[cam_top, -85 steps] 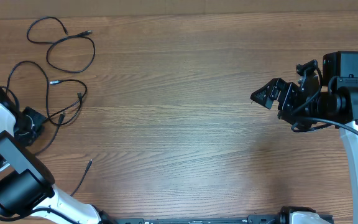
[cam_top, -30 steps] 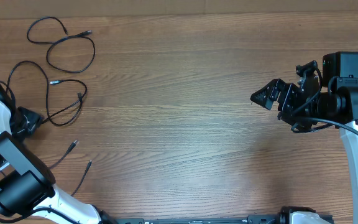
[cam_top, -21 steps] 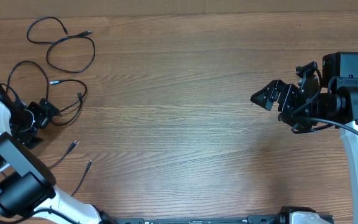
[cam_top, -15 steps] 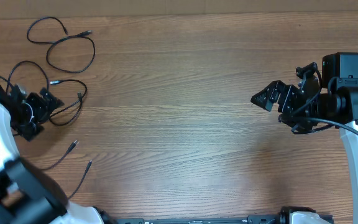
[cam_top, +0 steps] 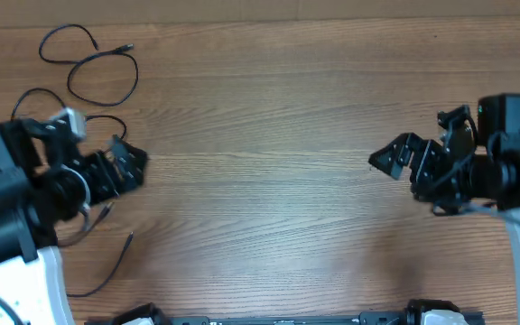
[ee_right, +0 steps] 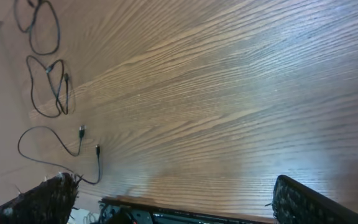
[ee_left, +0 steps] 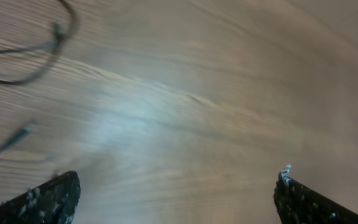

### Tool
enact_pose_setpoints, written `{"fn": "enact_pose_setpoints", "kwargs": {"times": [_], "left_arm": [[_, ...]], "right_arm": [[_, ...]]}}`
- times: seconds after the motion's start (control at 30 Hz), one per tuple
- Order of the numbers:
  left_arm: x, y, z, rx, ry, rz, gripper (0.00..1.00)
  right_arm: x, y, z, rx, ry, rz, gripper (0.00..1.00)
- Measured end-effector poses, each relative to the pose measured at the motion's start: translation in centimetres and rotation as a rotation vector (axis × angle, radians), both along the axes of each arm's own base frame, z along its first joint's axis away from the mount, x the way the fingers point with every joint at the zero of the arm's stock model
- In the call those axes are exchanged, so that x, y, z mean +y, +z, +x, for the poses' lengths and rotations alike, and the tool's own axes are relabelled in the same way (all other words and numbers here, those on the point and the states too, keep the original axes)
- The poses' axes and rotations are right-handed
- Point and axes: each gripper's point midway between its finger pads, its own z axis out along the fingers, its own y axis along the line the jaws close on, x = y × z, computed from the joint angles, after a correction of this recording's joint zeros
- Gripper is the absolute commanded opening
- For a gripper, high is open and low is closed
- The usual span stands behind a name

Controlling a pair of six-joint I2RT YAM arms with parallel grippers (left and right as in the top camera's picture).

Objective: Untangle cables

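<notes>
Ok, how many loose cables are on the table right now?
3 cables: a looped cable in the far-left corner, a second cable just nearer, partly under the left arm, and a third cable nearest the base. The arm may hide more.

No legible text, labels, brand marks or numbers in any of the three views. Nothing can be read on the cables (cam_top: 137, 79). The black housings of the left gripper (cam_top: 136, 167) and right gripper (cam_top: 388, 161) show no markings I can make out. The table (cam_top: 269, 181) shows only wood grain. The left wrist view is blurred.
</notes>
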Motion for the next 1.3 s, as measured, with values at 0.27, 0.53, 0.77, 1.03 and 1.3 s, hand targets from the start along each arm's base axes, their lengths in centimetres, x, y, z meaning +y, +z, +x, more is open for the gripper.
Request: {"fn": "enact_pose_setpoints", "kwargs": {"times": [0.27,0.53,0.77,1.03,1.3], "left_arm": [[-4.6,1.4,-5.2,-0.039,-0.175,0.014,0.99],[-5.9,3.2,-11.1,-0.188,-0.230,0.076,0.99],[-6.4,4.4,-14.6,-0.333,-0.240,0.127,1.00],[-6.5,4.4,-15.0,-0.345,-0.242,0.132,0.99],[-6.5,4.4,-15.0,-0.345,-0.242,0.132,1.00]], "right_arm": [[-0.7,2.8,-4.1,-0.139,-0.026,-0.064,1.00],[-1.3,5.7,-9.8,-0.361,-0.062,-0.121,1.00],[-2.3,6.6,-12.1,-0.478,-0.107,-0.179,1.00],[-2.6,6.4,-12.0,-0.468,-0.119,-0.196,1.00],[-2.7,6.2,-12.2,-0.455,-0.119,-0.197,1.00]]}}
